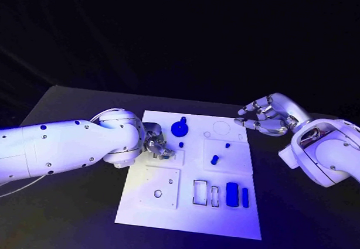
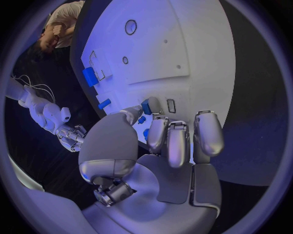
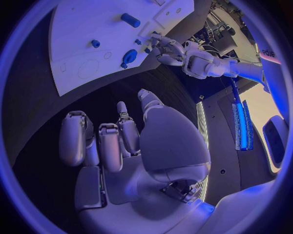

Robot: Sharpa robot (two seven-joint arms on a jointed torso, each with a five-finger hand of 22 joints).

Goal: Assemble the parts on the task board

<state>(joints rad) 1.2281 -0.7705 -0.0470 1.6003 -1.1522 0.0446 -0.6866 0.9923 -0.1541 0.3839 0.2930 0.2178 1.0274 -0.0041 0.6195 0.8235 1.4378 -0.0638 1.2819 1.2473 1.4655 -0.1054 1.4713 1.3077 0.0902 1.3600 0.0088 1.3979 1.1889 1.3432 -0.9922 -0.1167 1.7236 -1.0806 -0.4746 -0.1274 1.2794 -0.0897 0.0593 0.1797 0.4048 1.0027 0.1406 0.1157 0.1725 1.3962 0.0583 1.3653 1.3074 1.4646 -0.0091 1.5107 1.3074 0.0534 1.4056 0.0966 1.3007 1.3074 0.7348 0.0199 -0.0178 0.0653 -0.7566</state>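
I am seeing the white task board (image 1: 222,222) lying flat at the frame's centre, with a round blue part (image 1: 180,127) sitting near its top, a small blue peg (image 1: 214,160) lying mid-board, and two blue blocks (image 1: 237,195) standing lower right beside their slots.

And here's the black table (image 1: 63,105), dark and matte, stretching wide on every side, its far edge running straight across the head view and its left side slanting away toward the near corner. Down at the near left, a thin pale cable (image 1: 4,191) loops over that dark top. Both wrist views catch the same bare black surface (image 2: 250,97) (image 3: 43,117), curving away in the fisheye.
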